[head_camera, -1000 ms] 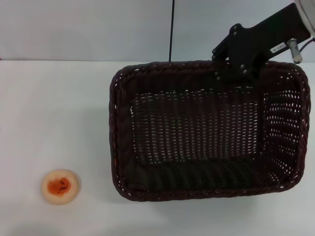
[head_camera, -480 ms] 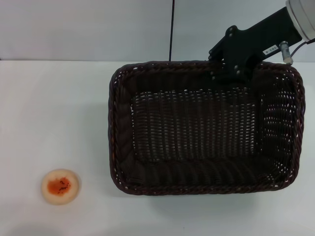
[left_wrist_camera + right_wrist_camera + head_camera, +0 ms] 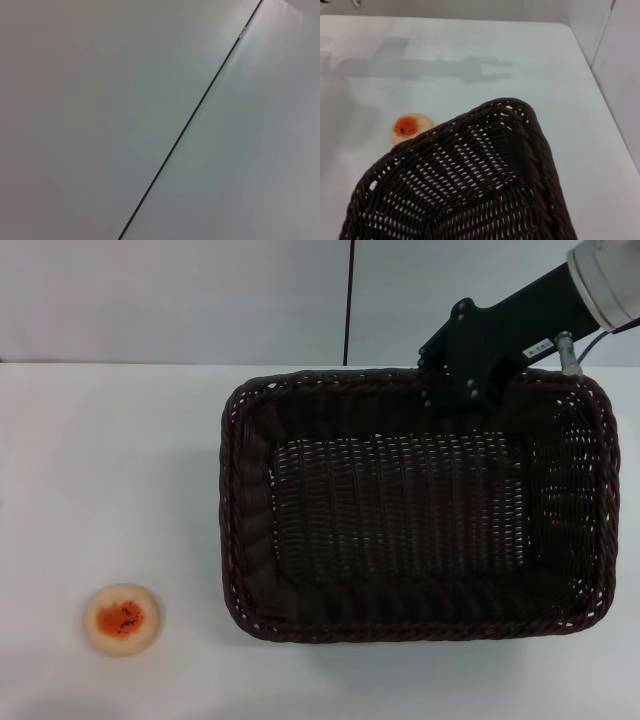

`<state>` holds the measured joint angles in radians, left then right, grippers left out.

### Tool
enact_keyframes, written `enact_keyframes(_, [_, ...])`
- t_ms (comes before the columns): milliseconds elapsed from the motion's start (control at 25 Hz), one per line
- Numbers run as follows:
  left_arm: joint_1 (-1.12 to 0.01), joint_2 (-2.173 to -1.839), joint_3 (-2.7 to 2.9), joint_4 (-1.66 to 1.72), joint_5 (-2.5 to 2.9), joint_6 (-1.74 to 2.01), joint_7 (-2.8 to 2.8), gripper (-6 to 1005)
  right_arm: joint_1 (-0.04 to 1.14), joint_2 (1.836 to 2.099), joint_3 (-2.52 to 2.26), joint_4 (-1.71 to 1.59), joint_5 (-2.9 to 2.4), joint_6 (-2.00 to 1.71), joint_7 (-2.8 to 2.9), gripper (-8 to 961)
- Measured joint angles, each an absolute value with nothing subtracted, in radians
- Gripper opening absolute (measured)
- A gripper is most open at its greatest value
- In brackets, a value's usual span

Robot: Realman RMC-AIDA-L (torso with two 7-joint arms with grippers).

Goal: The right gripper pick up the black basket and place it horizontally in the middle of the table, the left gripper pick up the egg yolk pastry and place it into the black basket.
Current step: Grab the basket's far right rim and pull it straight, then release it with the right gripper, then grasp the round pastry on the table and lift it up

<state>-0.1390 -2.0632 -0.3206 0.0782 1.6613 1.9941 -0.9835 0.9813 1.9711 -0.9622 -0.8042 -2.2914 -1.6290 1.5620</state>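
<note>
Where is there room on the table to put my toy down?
White table lies bare between the round beige egg yolk pastry and dark woven wicker basket. The black right gripper crowds the basket's far rim.

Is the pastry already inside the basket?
No, the pastry lies on the table left of the basket, orange face up.
</note>
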Motion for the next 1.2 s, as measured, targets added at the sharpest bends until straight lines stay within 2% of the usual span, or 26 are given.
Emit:
enact_keyframes(520, [-0.131, -2.065, -0.291, 0.061, 1.661, 1.994, -0.983, 529, 1.004, 1.985, -0.988, -0.801, -2.298, -1.562, 1.549, 286])
enact_keyframes(880, [-0.136, -2.065, -0.229, 0.051, 1.661, 1.993, -0.974, 529, 1.024, 1.988, -0.988, -0.838, -2.298, -1.478, 1.548, 451])
enact_keyframes(1080, [-0.133, -2.063, -0.194, 0.061, 1.661, 1.990, -0.974, 528, 0.980, 2.011, -0.968, -0.949, -2.282, -1.424, 1.554, 575])
enact_keyframes(1120, [-0.132, -2.062, -0.172, 0.073, 1.661, 1.988, -0.974, 528, 0.937, 2.028, -0.962, -1.010, -2.261, -1.402, 1.559, 602])
enact_keyframes(1200, [-0.133, -2.061, -0.141, 0.096, 1.661, 1.987, -0.974, 528, 0.913, 2.039, -0.960, -1.038, -2.250, -1.392, 1.562, 602])
